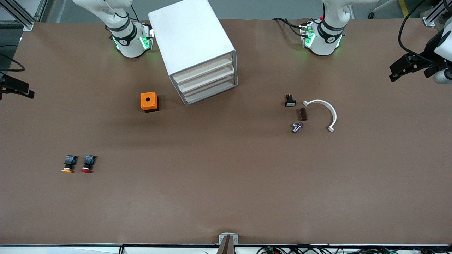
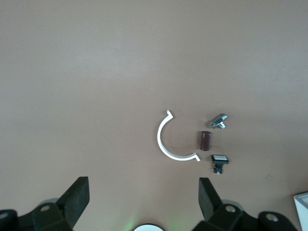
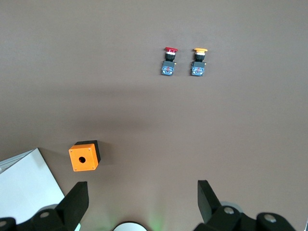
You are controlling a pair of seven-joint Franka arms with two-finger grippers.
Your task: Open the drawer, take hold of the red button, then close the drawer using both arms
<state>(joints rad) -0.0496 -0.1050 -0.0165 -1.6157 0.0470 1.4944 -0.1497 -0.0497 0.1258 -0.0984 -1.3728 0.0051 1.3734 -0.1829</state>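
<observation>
The drawer (image 1: 208, 78), a shallow white plastic tray, sits shut in the white box cabinet (image 1: 192, 38) between the arm bases. Left gripper (image 2: 144, 197) and right gripper (image 3: 142, 197) hang high, fingers spread, holding nothing. The red-capped button (image 1: 88, 163) lies beside a yellow-capped button (image 1: 69, 164), cap toward the front camera; an orange cube (image 1: 149, 101) sits between it and the cabinet

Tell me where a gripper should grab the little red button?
Probably by the black-and-blue body of the red button, coming straight down from above. It lies on its side, cap toward the front camera; the body looks boxier than the rounded cap, and the yellow button sits close beside it.
</observation>
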